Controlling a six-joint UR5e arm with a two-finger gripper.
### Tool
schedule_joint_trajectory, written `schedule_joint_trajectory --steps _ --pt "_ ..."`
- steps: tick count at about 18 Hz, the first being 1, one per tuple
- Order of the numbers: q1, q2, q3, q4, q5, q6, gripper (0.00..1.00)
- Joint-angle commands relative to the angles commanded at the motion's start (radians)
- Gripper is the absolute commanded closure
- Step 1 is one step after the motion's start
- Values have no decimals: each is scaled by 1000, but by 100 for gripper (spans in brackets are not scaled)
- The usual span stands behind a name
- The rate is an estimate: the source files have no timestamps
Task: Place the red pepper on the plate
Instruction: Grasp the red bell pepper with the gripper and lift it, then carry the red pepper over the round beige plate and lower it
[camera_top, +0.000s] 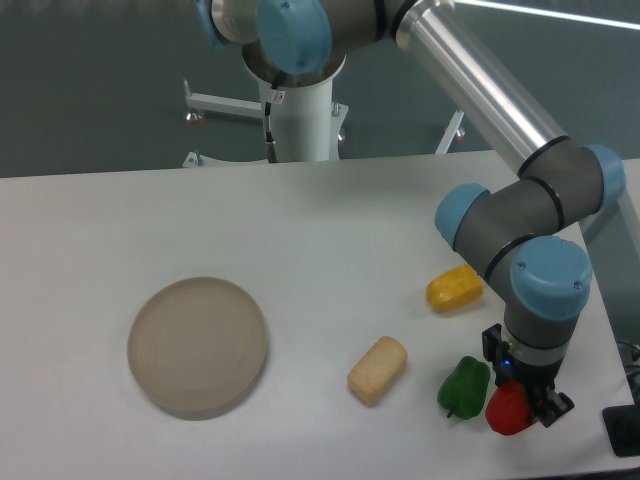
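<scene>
Tabletop (300, 220): I see a white surface filling most of the view, with the plate, the block and the yellow and green peppers resting on it; I cannot tell whether the red pepper does too.
Arm (520, 210): from my seat I watch the silver-and-grey UR5e with blue joint caps reach from its base past the far edge down to the near right corner, wrist pointing downward.
Plate (198, 346): I read it as a round beige disc with a thick rim, lying flat in the near left part of the tabletop, well apart from everything else.
Bread-like block (377, 370): I see a small tan block lying slanted near the near edge, between the plate and the peppers.
Yellow pepper (454, 288): I see it on its side toward the right edge, farther from the near edge than the other two peppers and just beside the arm's wrist.
Green pepper (464, 387): I find it near the near right corner, just beside the red pepper on its left; I cannot tell whether the two touch.
Red pepper (507, 409): I see it glossy and bright at the near right corner, far from the plate, directly under the wrist.
Gripper (524, 404): I see black fingers down around the red pepper, one finger (551, 407) on its right side; I cannot tell whether they are clamped on it or merely straddling it.
</scene>
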Motion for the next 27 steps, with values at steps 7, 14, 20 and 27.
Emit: schedule_joint_trajectory --steps 7,14,20,27 --pt "-37 35 -28 -11 -5 -53 61" --pt "-54 254 -301 -54 -26 -237 62" --pt "-80 434 -524 -43 -196 -442 63" --pt "-182 498 -701 69 -288 -502 63"
